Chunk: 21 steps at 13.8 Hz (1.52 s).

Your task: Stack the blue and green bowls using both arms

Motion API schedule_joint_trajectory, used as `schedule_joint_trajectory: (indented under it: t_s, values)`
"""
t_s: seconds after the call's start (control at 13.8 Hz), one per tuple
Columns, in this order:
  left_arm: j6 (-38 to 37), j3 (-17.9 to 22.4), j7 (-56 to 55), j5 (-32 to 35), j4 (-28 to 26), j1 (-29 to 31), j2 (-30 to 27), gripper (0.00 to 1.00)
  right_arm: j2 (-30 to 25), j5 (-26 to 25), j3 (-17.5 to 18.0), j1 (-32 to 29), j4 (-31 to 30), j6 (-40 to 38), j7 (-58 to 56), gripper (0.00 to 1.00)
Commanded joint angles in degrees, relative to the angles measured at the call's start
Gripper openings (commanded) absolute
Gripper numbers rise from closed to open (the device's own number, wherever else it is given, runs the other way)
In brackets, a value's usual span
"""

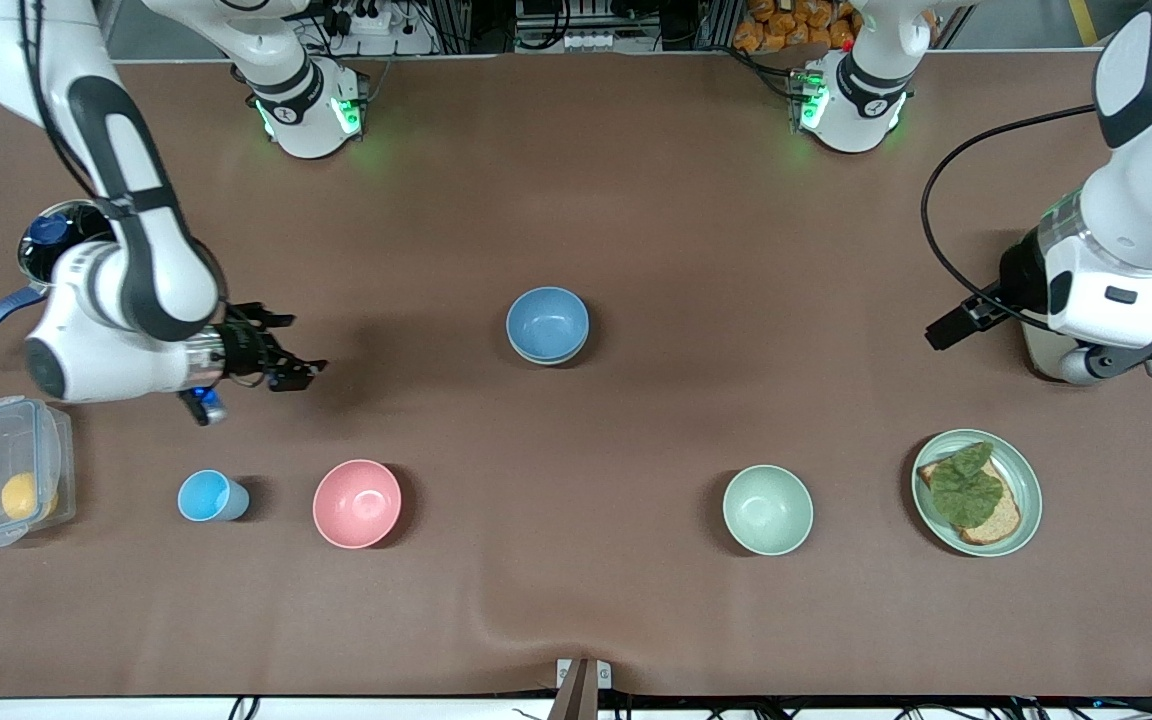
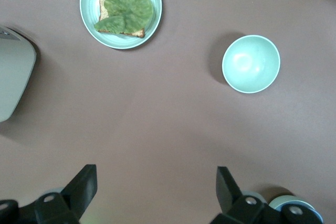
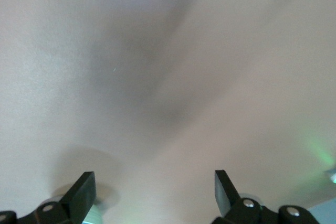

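The blue bowl (image 1: 547, 322) stands at the middle of the table. A thin pale greenish edge (image 1: 548, 360) shows under its rim on the side nearer the camera, so it appears to sit in the green bowl, which is otherwise hidden. My right gripper (image 1: 291, 345) (image 3: 155, 179) is open and empty, low over bare table toward the right arm's end, well apart from the blue bowl. My left gripper (image 1: 1151, 358) (image 2: 157, 177) is open and empty, up over the left arm's end of the table.
A paler mint-green bowl (image 1: 767, 509) (image 2: 251, 64) and a green plate with a sandwich (image 1: 1028, 480) (image 2: 89, 22) stand near the front. A pink bowl (image 1: 357, 503), a light-blue cup (image 1: 211, 496), a clear box (image 1: 6, 470) and a pot (image 1: 46, 245) are at the right arm's end.
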Motion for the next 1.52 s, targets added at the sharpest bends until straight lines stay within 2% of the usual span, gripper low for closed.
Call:
schedule_joint_trajectory:
  t_s: [0.0,0.07,0.14,0.36,0.51,0.65,0.87,1.16,1.44]
  values:
    - [-0.22,-0.09,2.35,-0.51,-3.65,0.84,-2.85,1.0,-4.32,-8.76,0.98,-0.93,4.35,-4.5,-0.02,1.0]
    - [-0.22,0.18,3.15,-0.34,-4.8,0.14,-3.73,1.0,-6.25,-11.41,1.15,-0.93,5.76,-5.29,-1.15,1.0]
    - [-0.31,1.92,3.33,-0.25,-5.77,-1.08,-4.78,1.0,-7.83,-11.87,1.15,-1.1,7.51,-6.95,-3.16,1.0]
    - [-0.83,14.73,10.67,-0.42,-10.33,-12.58,-10.23,1.0,-9.34,-11.87,1.33,-3.3,16.29,-15.03,-13.6,1.0]
    - [-3.02,15.38,18.07,-0.51,-10.61,-12.52,-10.94,1.0,-10.22,-13.45,1.15,-3.04,21.4,-18.73,-17.58,1.0]
    - [-3.65,15.3,19.23,-0.34,-10.18,-12.61,-10.86,1.0,-12.32,-17.74,2.29,-2.86,22.39,-19.45,-23.19,1.0]
    - [-6.54,15.29,24.16,-0.42,-6.31,-12.08,-9.28,1.0,-16.01,-18.11,3.09,-2.77,22.56,-20.24,-24.89,1.0]
    - [-7.51,15.03,24.86,0.01,-6.22,-12.61,-9.45,1.0,-20.58,-18.38,2.74,-0.84,22.47,-20.33,-25.68,1.0]
    - [-7.61,14.86,32.85,0.19,-5.78,-12.08,-9.8,1.0,-22.0,-19.17,2.56,1.27,23.26,-20.42,-27.26,1.0]
